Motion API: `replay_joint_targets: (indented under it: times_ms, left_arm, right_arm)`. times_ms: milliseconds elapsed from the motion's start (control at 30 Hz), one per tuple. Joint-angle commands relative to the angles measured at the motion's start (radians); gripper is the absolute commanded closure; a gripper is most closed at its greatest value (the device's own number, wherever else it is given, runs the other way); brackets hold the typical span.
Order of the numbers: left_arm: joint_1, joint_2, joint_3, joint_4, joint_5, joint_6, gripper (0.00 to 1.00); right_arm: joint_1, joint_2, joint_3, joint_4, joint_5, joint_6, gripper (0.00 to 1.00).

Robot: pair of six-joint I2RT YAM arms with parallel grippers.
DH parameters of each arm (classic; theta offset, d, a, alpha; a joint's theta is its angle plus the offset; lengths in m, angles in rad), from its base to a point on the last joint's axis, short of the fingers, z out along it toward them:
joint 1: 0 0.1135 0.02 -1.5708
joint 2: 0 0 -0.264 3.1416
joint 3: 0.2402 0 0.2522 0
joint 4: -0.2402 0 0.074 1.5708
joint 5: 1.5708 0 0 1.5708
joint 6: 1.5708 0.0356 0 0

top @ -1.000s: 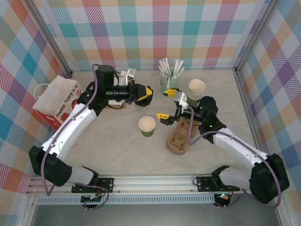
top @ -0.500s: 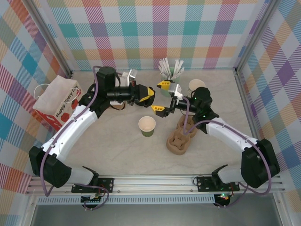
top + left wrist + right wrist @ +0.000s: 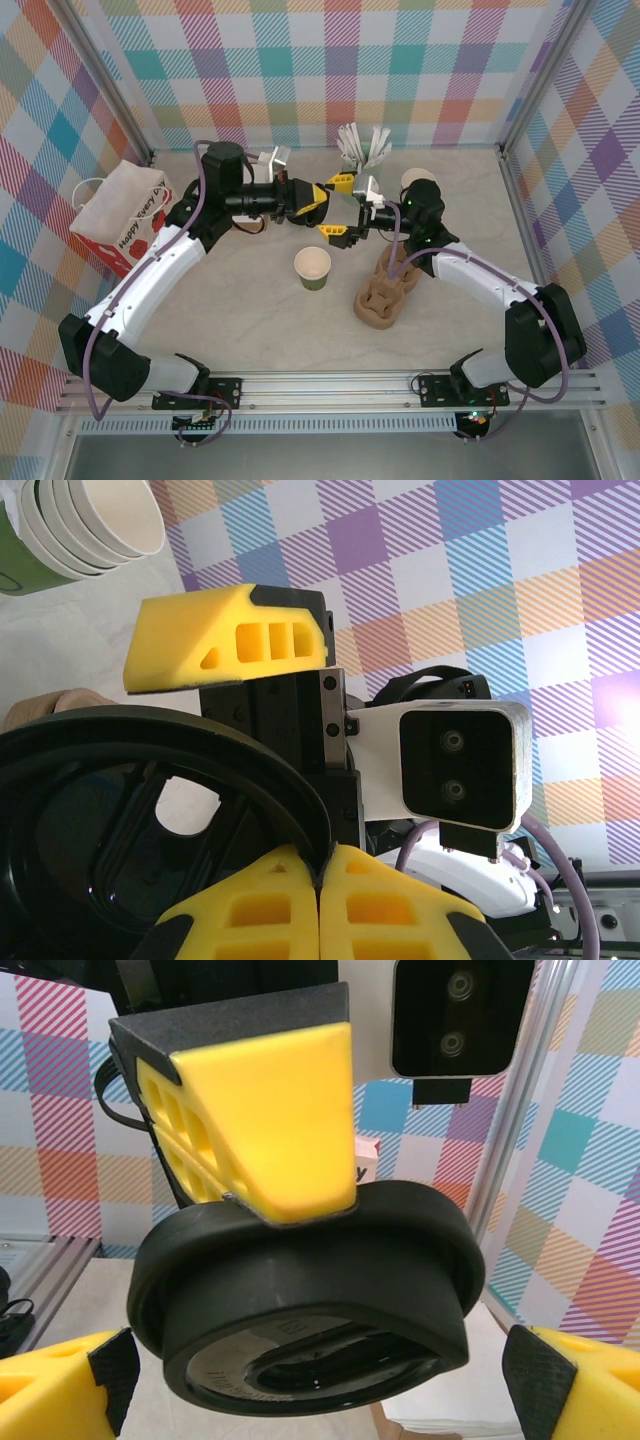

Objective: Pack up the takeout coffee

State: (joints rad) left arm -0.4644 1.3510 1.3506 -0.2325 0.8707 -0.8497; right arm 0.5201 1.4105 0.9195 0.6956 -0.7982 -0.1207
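Work area edges: the table (image 3: 250, 320) is closed in by plaid walls (image 3: 330, 70) at the back and on both sides. The aluminium frame (image 3: 330, 383) runs along the near edge, where my two bases are bolted.
Open room: bare tabletop lies left of the green cup (image 3: 312, 268) and between it and the near frame. The back centre is crowded by both wrists.
Task item, cup: the green cup stands upright and open-topped near the table centre, apart from both grippers.
Task item, lid: the black lid (image 3: 310, 1290) is off the cup, held in the air behind it.
Left gripper: my left gripper (image 3: 320, 885) is clamped on the lid's rim, yellow fingers pressed together.
Right gripper: my right gripper (image 3: 340, 207) is spread wide, one finger on each side of the lid. The right wrist view shows a gap at one finger; at the other I cannot tell contact.
Obstructions, right: a cardboard cup carrier (image 3: 380, 298) lies just right of the cup, partly under my right forearm.
Obstructions, back: a stack of lidless cups (image 3: 418, 183) and the white stirrers (image 3: 362, 142) stand behind my right wrist.
Obstructions, left: a paper bag (image 3: 120, 215) sits against the left wall, beside my left arm (image 3: 150, 270).
Left arm pose: it rises along the left side, bends at the back, and its forearm points right.
Right arm pose: my right arm (image 3: 480, 285) reaches toward the back centre, wrist turned left, facing the left gripper tip to tip.
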Motion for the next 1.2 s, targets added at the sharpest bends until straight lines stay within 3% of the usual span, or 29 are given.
replay_joint_targets:
  times_ms: [0,300,833,1167]
  left_arm:
    - [-0.009,-0.027,-0.005,0.041,0.002,-0.018,0.95]
    - [-0.011,-0.018,-0.008,0.054,0.000,-0.030,0.96]
    - [-0.019,-0.003,-0.014,0.060,-0.007,-0.031,0.95]
    - [-0.019,0.005,-0.006,0.001,-0.038,0.015,0.81]
  right_arm:
    - [-0.002,0.007,0.019,0.031,-0.054,0.015,0.05]
    - [0.006,0.020,0.037,0.021,-0.076,0.015,0.07]
    - [0.012,0.026,0.069,-0.056,-0.105,0.008,0.23]
    - [0.012,-0.013,0.073,-0.215,-0.079,-0.067,0.27]
